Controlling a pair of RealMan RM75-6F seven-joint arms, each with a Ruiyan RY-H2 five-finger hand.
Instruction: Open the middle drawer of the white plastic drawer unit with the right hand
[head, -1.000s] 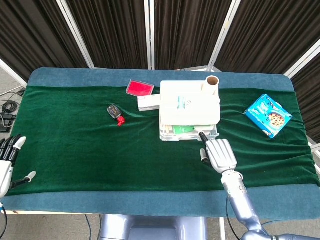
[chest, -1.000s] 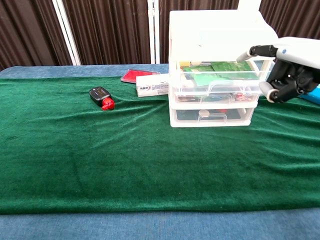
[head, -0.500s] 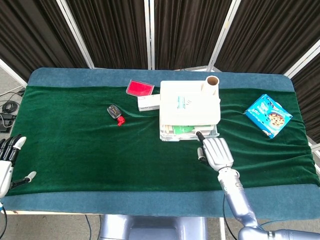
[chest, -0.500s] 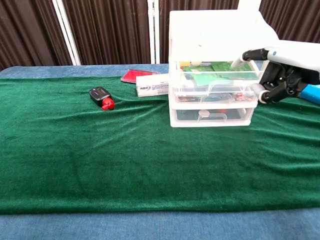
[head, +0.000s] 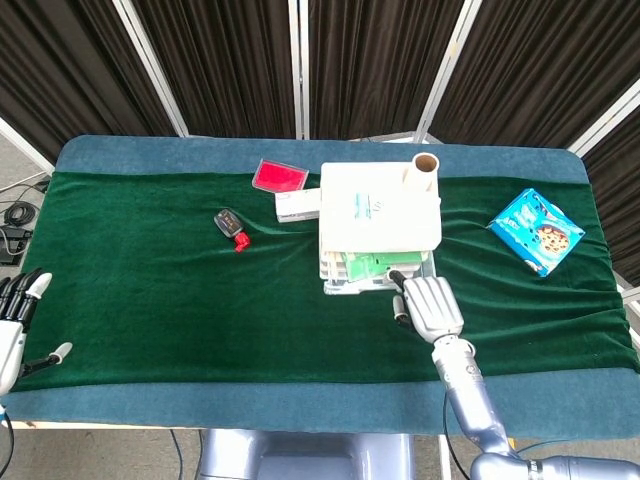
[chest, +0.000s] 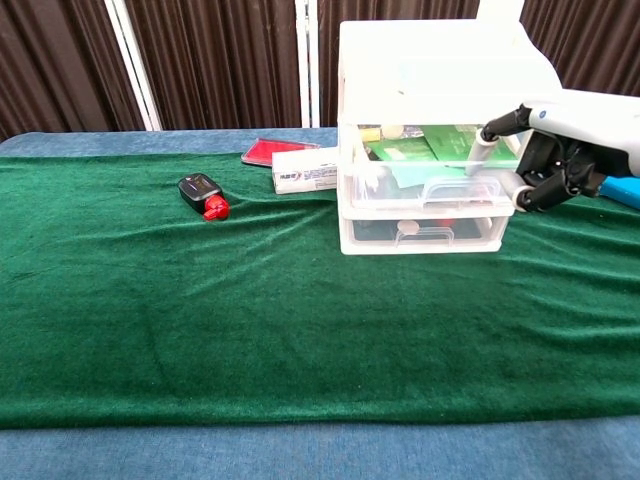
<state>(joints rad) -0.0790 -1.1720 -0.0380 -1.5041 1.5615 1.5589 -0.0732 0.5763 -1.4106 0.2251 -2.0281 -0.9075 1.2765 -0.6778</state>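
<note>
The white plastic drawer unit (head: 378, 205) (chest: 430, 60) stands right of the table's middle on the green cloth. Its middle drawer (head: 365, 270) (chest: 430, 195) sticks out toward me, with green packets showing inside. My right hand (head: 430, 305) (chest: 565, 150) is at the drawer's front right corner; the index finger reaches over the front rim and the thumb sits outside it, gripping the drawer's front. My left hand (head: 12, 325) rests at the table's near left edge, holding nothing, its fingers apart; only the head view shows it.
A cardboard tube (head: 424, 168) stands on the unit's back right corner. A white box (head: 297, 206) (chest: 305, 170) and a red case (head: 279, 176) lie left of the unit. A black-and-red key fob (head: 231, 224) (chest: 204, 193) lies farther left. A blue cookie packet (head: 537, 230) lies right.
My right hand closed in on the drawer's front right corner, took hold and drew back toward me. The middle drawer has slid out further from the unit.
</note>
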